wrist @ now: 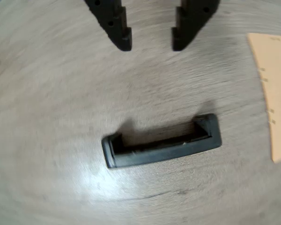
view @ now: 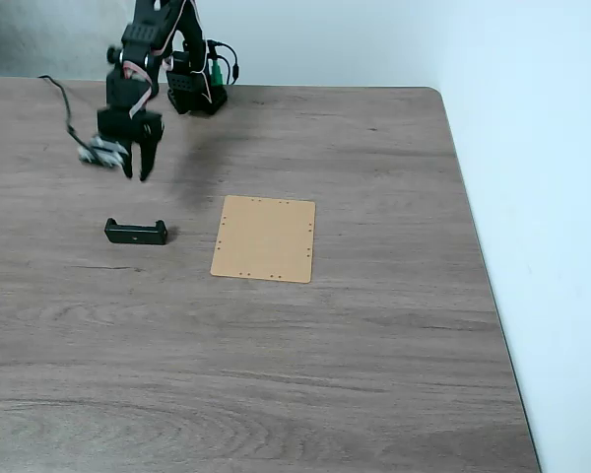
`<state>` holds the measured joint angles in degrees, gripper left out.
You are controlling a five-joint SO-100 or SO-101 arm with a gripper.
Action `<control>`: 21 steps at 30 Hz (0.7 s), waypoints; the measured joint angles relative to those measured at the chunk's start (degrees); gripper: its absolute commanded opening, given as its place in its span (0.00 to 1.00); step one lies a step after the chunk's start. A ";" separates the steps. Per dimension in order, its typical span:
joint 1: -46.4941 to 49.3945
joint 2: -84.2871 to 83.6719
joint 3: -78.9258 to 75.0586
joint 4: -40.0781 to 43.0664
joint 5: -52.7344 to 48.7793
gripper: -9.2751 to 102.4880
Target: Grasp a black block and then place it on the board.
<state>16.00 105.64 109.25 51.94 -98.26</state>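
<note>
While my fingers (view: 136,169) hang spread apart and empty above the wood-grain worktop (view: 355,335), the black block (view: 136,233) lies flat below them, untouched. Seen from the wrist view, the block (wrist: 161,143) sits well clear of my fingertips (wrist: 123,42). Just to its right rests the board (view: 264,238), bare.

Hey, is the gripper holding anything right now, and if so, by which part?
Nothing is held. The gripper is open and empty above the table, and the black block lies apart from it on the tabletop, untouched.
</note>
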 measured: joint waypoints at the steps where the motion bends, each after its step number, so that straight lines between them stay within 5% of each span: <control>1: 0.00 -1.67 -1.49 0.00 -2.46 0.24; 21: 2.02 -22.68 -29.71 13.45 -48.78 0.35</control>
<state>18.02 82.97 79.54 65.39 -147.04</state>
